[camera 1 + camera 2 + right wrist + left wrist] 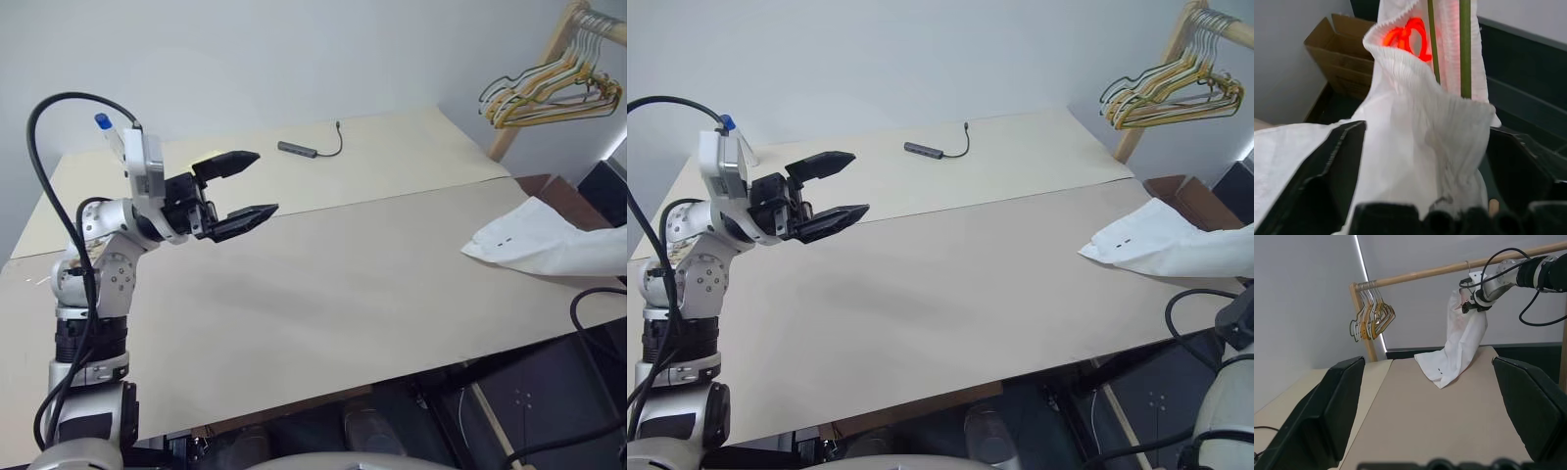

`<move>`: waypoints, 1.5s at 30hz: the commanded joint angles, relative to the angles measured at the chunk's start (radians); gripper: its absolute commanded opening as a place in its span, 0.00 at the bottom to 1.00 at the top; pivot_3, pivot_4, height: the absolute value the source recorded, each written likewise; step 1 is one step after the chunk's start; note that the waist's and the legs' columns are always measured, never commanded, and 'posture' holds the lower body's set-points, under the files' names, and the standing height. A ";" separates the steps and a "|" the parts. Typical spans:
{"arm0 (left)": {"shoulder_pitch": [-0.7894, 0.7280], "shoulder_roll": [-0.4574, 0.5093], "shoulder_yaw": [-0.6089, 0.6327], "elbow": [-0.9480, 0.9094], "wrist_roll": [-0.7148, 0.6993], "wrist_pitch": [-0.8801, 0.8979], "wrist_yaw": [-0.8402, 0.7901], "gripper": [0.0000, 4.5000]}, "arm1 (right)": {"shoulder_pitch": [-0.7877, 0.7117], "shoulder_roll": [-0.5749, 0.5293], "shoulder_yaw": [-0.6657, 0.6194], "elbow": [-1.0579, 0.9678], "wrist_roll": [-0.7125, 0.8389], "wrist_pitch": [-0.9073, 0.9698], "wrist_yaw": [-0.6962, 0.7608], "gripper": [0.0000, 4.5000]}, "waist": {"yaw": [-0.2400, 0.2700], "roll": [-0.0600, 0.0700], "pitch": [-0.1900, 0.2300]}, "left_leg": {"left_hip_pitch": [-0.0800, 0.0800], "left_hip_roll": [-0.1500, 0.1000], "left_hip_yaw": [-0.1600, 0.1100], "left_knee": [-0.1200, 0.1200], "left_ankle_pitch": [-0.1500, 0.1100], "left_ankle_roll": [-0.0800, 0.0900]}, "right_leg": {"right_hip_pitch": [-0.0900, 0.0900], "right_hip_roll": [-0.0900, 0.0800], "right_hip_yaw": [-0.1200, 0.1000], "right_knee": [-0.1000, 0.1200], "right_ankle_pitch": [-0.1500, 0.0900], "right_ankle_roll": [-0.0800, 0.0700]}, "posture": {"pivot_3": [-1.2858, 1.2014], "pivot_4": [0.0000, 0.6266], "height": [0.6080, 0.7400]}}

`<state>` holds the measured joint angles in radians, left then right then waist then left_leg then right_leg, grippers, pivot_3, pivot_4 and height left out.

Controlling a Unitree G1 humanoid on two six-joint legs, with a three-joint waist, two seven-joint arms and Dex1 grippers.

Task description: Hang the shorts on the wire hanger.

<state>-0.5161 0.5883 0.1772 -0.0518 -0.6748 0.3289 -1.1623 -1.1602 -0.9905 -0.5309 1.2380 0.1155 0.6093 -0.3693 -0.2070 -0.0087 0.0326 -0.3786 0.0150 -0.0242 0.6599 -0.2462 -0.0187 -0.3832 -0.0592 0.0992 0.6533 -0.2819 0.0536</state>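
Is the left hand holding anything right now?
No, the left hand hovers open and empty above the table, far from the shorts.

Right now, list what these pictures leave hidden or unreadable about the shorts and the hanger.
- Hanger: right wrist view shows two green wires; shorts cover the rest.
- Hook: left wrist view, too small to tell if it sits on the rail.
- Shorts: head views cut them off at the edge.
- Right tool: left wrist view, too small to tell whether it touches the cloth.
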 commanded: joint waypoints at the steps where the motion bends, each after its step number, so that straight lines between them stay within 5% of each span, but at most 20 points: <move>1: -0.003 0.008 0.023 -0.028 -0.015 -0.011 0.004 1.00 | -0.012 -0.015 0.071 -0.063 -0.056 -0.054 -0.062 1.00 | 0.000 0.000 0.000 | 0.000 0.000 0.000 0.000 0.000 0.000 | 0.000 0.000 0.000 0.000 0.000 0.000 | 0.47 0.00 1.00; 14: 0.015 0.022 0.066 -0.040 -0.002 -0.003 0.105 1.00 | 0.083 0.111 0.407 -0.635 -0.355 -0.105 -0.156 1.00 | 0.003 0.005 -0.001 | 0.003 0.001 -0.001 0.000 0.000 0.000 | 0.000 0.001 0.001 0.003 0.000 0.000 | 0.48 0.00 1.00; 22: 0.190 0.107 0.133 -0.114 0.013 0.013 0.155 1.00 | 0.273 0.231 0.613 -0.975 -0.399 -0.158 0.205 1.00 | 0.013 0.005 -0.001 | 0.002 0.001 -0.003 0.000 0.000 0.000 | -0.001 0.001 0.001 0.004 0.000 0.000 | 0.50 0.00 1.00; 33: 0.424 0.151 0.165 -0.221 0.041 0.041 0.213 1.00 | 0.613 0.253 0.785 -1.338 -0.249 -0.173 0.851 1.00 | 0.129 0.002 0.000 | 0.000 0.001 -0.004 0.001 0.000 0.000 | -0.003 0.000 -0.002 0.004 0.000 0.000 | 0.54 0.00 1.00; 45: 0.526 0.121 0.151 -0.306 0.068 0.052 0.291 1.00 | 0.699 0.259 0.854 -1.377 -0.334 -0.194 1.004 1.00 | 0.213 -0.005 0.000 | 0.001 0.001 -0.001 0.001 0.000 0.000 | -0.003 0.001 -0.002 0.004 0.000 -0.001 | 0.57 0.00 1.00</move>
<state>0.0123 0.7063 0.3160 -0.3294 -0.6025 0.3783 -0.8825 -0.4392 -0.7364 0.3479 -0.1205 -0.2004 0.4166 0.6326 0.0057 -0.0133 0.0325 -0.3775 0.0159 -0.0256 0.6611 -0.2461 -0.0189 -0.3860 -0.0587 0.0970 0.6574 -0.2814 0.0527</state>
